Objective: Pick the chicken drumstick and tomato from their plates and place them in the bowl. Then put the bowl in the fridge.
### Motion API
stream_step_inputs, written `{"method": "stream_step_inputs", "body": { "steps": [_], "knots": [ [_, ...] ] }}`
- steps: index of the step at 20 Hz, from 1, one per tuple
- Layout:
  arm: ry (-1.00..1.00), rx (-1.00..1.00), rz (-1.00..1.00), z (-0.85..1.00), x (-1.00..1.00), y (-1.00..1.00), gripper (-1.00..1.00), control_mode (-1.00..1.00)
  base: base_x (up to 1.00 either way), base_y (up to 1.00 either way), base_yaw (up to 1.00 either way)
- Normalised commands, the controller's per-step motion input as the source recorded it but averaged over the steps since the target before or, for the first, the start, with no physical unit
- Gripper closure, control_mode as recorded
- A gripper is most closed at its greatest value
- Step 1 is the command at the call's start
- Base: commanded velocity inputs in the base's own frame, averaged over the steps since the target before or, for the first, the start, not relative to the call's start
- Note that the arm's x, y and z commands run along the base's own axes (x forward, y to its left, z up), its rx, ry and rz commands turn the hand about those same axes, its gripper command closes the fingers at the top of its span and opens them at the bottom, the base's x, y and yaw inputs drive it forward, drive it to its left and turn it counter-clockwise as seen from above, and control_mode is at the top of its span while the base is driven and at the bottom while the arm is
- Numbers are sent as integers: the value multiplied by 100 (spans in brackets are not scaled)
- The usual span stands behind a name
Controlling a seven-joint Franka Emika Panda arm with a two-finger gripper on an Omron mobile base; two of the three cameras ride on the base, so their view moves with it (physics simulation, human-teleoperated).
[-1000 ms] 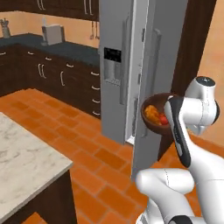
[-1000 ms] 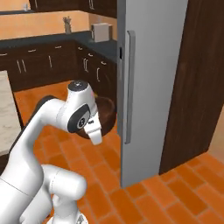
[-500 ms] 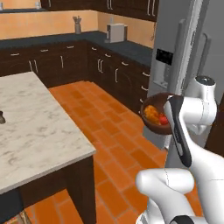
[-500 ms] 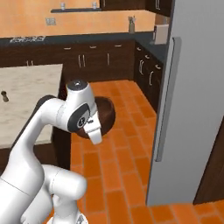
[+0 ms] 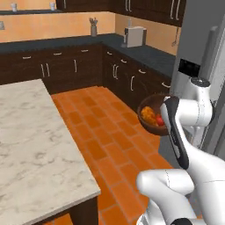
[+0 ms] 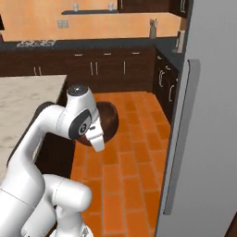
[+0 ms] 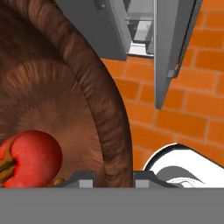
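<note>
— Two things ride in the bowl (image 5: 150, 117) in the left base view: the golden chicken drumstick (image 5: 149, 114) and, just beside it toward the arm, the red tomato (image 5: 160, 120). The bowl hangs in the air over the orange tile floor (image 5: 103, 132), with the grey fridge (image 5: 206, 57) behind the arm.

— And from the right base view?

— The bowl's dark underside (image 6: 107, 121) peeks out behind the arm's wrist; the fridge door (image 6: 203, 139) fills the right side, and the marble island (image 6: 23, 99) sits to the left.

— The hand view?

— The gripper (image 7: 113, 177) is clamped on the bowl's rim (image 7: 105, 113), the tomato (image 7: 33, 157) inside. Beyond the rim, the right fridge door stands open, showing white shelves.
</note>
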Motion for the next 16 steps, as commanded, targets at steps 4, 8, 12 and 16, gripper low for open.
{"method": "stream_step_inputs", "body": {
  "steps": [4, 8, 12, 16],
  "knots": [
    [0, 0, 0, 0, 0, 0, 100, 100, 100, -51, 8],
    [0, 0, 0, 0, 0, 0, 100, 100, 100, -29, 6],
    [0, 0, 0, 0, 0, 0, 100, 100, 100, -2, 1],
    [0, 0, 0, 0, 0, 0, 100, 100, 89, 12, -6]
  ]
}}
